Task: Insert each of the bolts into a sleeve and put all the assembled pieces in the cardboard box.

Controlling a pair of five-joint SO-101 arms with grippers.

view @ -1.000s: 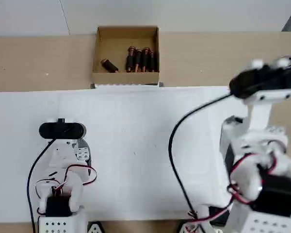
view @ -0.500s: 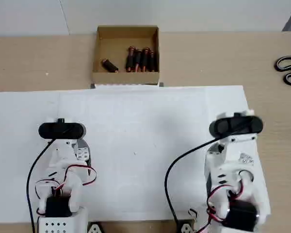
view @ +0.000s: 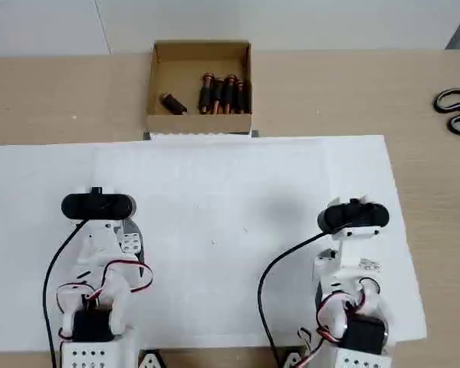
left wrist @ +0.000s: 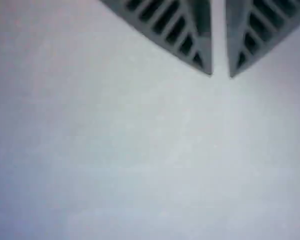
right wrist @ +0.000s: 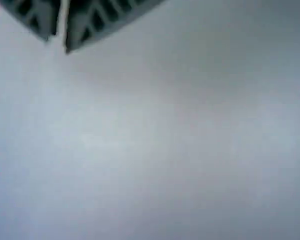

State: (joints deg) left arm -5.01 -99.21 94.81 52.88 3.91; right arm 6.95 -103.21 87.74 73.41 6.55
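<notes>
White paper sheet [view: 215, 192] over the wooden bench [view: 61, 84], and both arms sat folded at the near edge. Left tool [left wrist: 220, 75] narrow, holding nothing; right tool [right wrist: 57, 45] the same, each over bare paper, and the wrist views settled that. Farther off, the high view gave the rest: a row of assembled pieces [view: 224, 93], one more apart, all in the cardboard box [view: 199, 46]. Looked finished; parking well meant resting low, clear of the box
</notes>
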